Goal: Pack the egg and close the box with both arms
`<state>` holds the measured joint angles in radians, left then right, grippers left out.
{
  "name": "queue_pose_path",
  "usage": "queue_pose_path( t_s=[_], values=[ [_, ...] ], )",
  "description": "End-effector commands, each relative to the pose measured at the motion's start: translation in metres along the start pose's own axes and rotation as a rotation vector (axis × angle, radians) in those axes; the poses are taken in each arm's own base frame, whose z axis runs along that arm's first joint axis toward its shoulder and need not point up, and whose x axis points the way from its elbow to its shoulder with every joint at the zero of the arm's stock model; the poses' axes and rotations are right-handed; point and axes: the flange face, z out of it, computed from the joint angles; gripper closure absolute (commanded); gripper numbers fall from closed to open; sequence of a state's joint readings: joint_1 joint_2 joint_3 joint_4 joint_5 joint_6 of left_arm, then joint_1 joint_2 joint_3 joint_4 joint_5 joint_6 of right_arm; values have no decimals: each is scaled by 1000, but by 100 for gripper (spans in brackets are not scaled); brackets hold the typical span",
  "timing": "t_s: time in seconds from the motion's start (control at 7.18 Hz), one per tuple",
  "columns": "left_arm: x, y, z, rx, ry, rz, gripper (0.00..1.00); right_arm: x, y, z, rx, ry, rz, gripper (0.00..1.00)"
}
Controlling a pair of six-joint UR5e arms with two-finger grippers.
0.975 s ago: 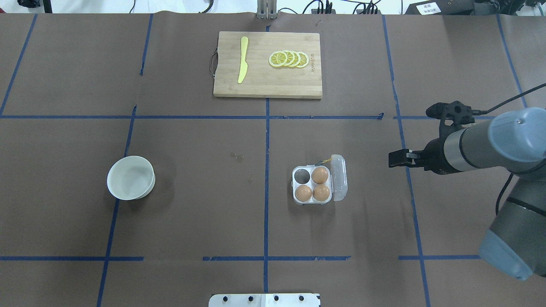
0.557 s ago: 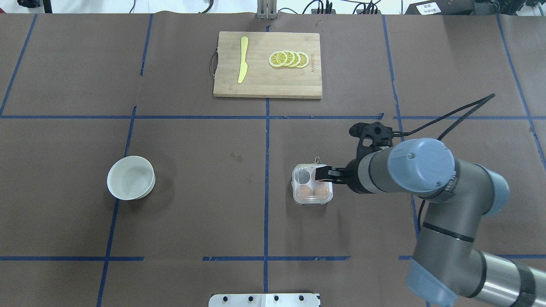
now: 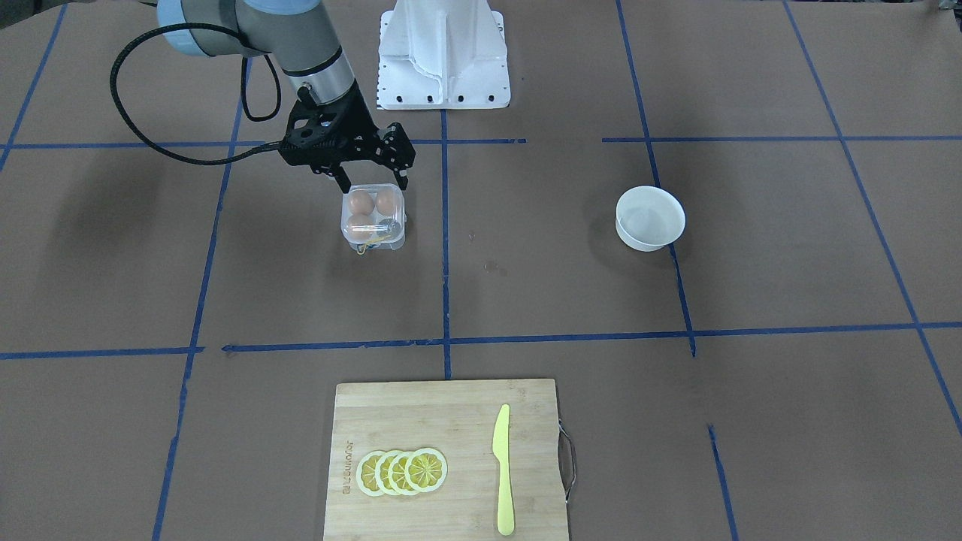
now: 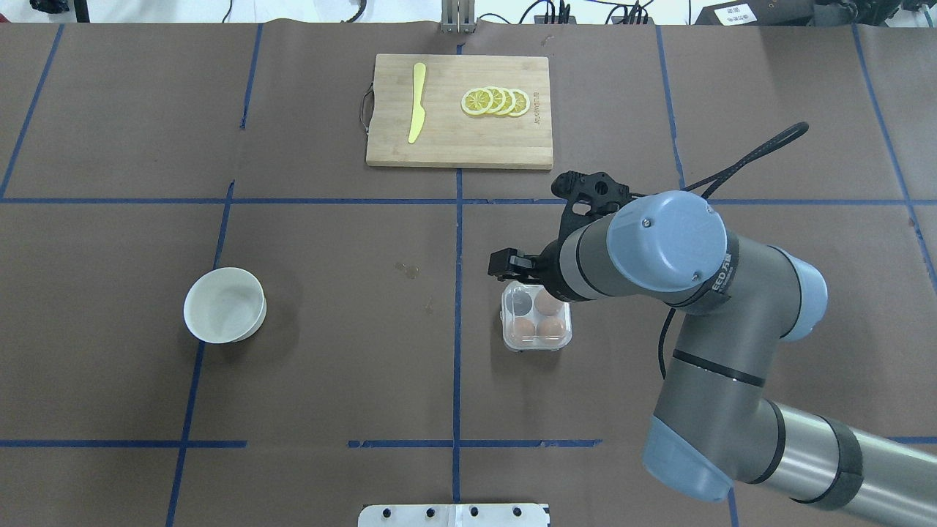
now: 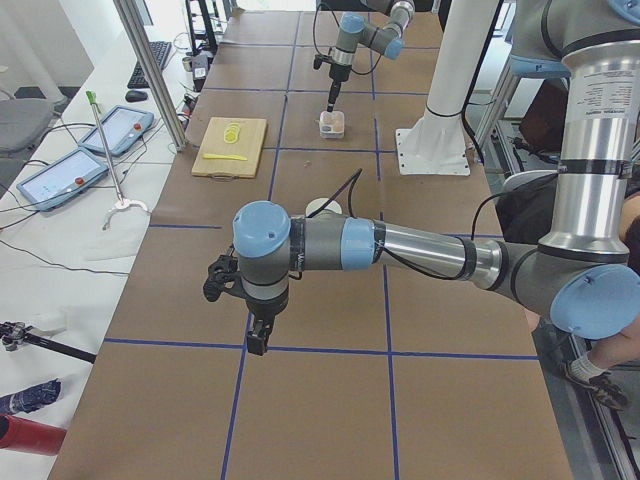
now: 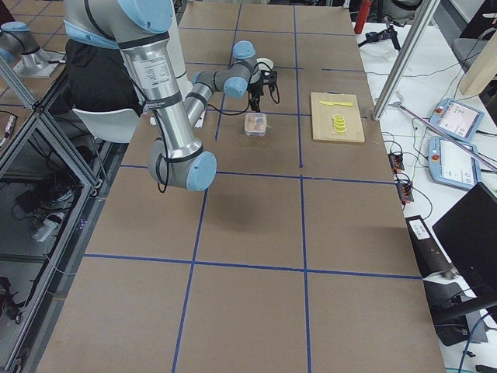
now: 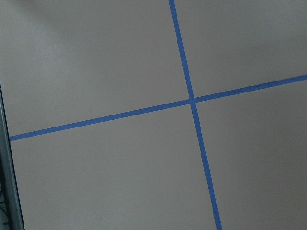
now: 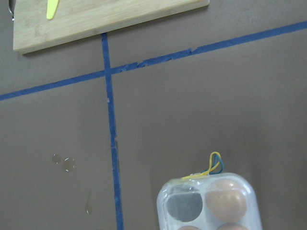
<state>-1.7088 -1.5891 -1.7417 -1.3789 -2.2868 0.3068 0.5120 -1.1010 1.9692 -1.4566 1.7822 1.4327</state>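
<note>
The clear box (image 4: 536, 319) stands right of the table's middle with its lid down; it also shows in the front view (image 3: 373, 218) and at the bottom of the right wrist view (image 8: 208, 203). Three alike brown eggs (image 3: 361, 203) lie in its cells, and one cell (image 8: 184, 206) is empty. My right gripper (image 3: 373, 181) hovers just above the box, open and empty; one finger (image 4: 501, 265) shows overhead. My left gripper (image 5: 257, 342) shows only in the exterior left view, high over bare table far from the box; I cannot tell if it is open.
A wooden cutting board (image 4: 460, 143) with a yellow knife (image 4: 416, 102) and lemon slices (image 4: 496, 101) lies at the far middle. An empty white bowl (image 4: 252, 326) sits at the left. Rubber bands (image 8: 213, 165) stick out at the box's far edge. The white stand (image 3: 443, 52) is at the robot's side.
The box lid stood open at the right a second ago and is now down. My right arm swung in from the right to over the box, then shifted a little left and farther.
</note>
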Motion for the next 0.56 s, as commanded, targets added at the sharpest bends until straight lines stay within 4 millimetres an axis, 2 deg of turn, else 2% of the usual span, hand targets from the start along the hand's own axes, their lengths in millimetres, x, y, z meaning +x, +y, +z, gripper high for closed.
queue_pose_path(
  t_s=[0.0, 0.14, 0.28, 0.42],
  values=[
    [0, 0, 0, 1, 0, 1, 0, 23, -32, -30, -19, 114, -82, 0],
    [0, 1, 2, -2, 1, 0, 0, 36, -48, -44, -22, 157, -155, 0],
    [-2, 3, 4, -8, 3, -4, 0, 59, -81, -67, -46, 191, -198, 0],
    [-2, 4, 7, -12, 4, -5, 0, 92, -116, -88, -79, 212, -244, 0]
  ],
)
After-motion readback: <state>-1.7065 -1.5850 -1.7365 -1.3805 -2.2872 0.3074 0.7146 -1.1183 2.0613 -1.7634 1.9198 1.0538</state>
